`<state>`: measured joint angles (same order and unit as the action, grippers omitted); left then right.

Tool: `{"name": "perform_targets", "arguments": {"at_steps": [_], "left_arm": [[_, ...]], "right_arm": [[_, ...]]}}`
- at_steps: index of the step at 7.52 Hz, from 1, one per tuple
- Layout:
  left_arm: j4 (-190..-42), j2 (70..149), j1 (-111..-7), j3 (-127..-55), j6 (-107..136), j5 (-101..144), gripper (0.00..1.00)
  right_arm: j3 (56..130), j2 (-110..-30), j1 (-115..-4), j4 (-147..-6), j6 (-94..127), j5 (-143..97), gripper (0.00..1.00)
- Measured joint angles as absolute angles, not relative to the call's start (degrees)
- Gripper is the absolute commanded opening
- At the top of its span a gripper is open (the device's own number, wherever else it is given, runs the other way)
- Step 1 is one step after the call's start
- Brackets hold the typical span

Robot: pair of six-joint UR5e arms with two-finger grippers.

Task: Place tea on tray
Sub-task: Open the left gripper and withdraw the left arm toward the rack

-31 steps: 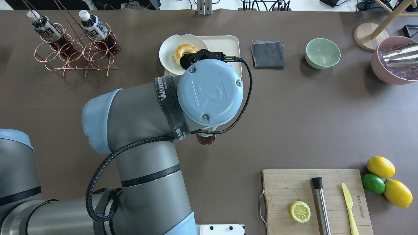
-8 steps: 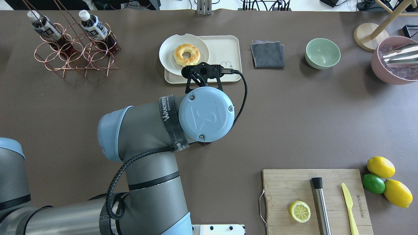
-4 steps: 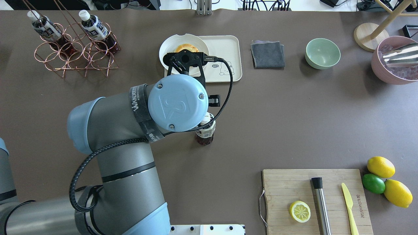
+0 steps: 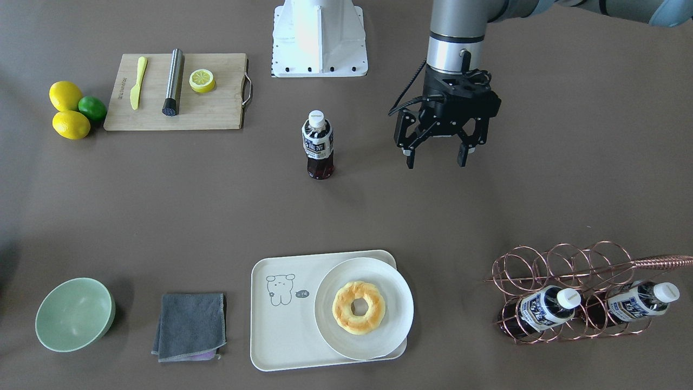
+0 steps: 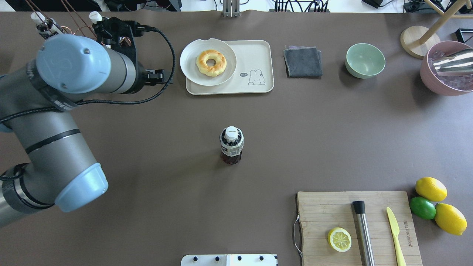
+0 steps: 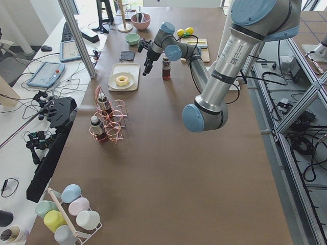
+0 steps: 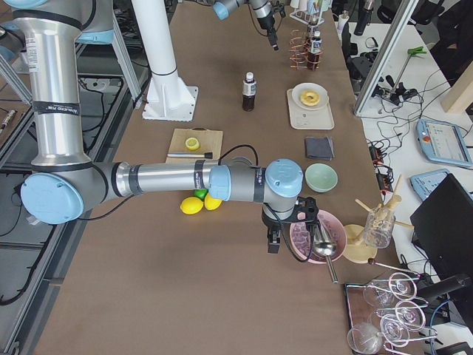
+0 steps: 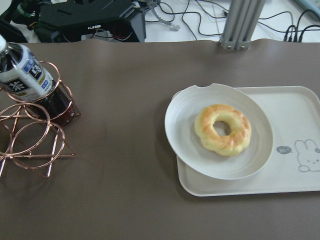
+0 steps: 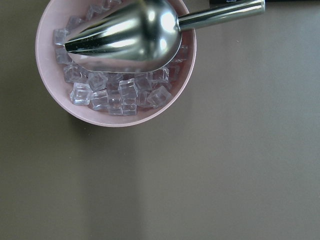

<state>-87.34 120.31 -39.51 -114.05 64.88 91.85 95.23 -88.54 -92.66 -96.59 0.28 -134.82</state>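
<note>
One tea bottle point(image 4: 318, 146) stands upright on the bare table mid-way, also in the overhead view point(image 5: 231, 146), well short of the cream tray point(image 4: 281, 336). The tray point(image 5: 255, 51) carries a round white plate point(image 4: 398, 303) with a doughnut point(image 4: 358, 307) on its rack-side half. My left gripper point(image 4: 436, 161) is open and empty, above the table beside the bottle, toward the rack. Two more tea bottles point(image 4: 544, 310) lie in the copper wire rack point(image 4: 563, 265). My right gripper shows only in the exterior right view point(image 7: 275, 240); it is open.
A wooden board point(image 5: 325, 207) holds a lemon half, a steel muddler and a yellow knife; lemons and a lime point(image 5: 423, 207) lie beside it. A grey cloth point(image 5: 303, 61) and a green bowl point(image 5: 365, 60) sit near the tray. A pink ice bowl with a scoop point(image 9: 120, 65) lies under my right wrist.
My left gripper let go of the tea bottle, which now stands alone mid-table. The left arm swung away to its left and farther out, toward the rack.
</note>
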Motion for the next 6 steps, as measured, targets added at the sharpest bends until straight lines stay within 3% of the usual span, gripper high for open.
{"name": "perform_targets", "arguments": {"at_steps": [3,6], "left_arm": [[-88.1,109.2,-55.4,-114.7,43.5,110.1,0.98],[-88.2,102.5,-72.7,-110.1,19.8,121.2,0.98]], "right_arm": [[95.8,-87.1,-92.6,-96.5,1.9,-134.9,1.00],[97.2,-86.3,-91.8,-96.0,2.0,-134.8,1.00]]}}
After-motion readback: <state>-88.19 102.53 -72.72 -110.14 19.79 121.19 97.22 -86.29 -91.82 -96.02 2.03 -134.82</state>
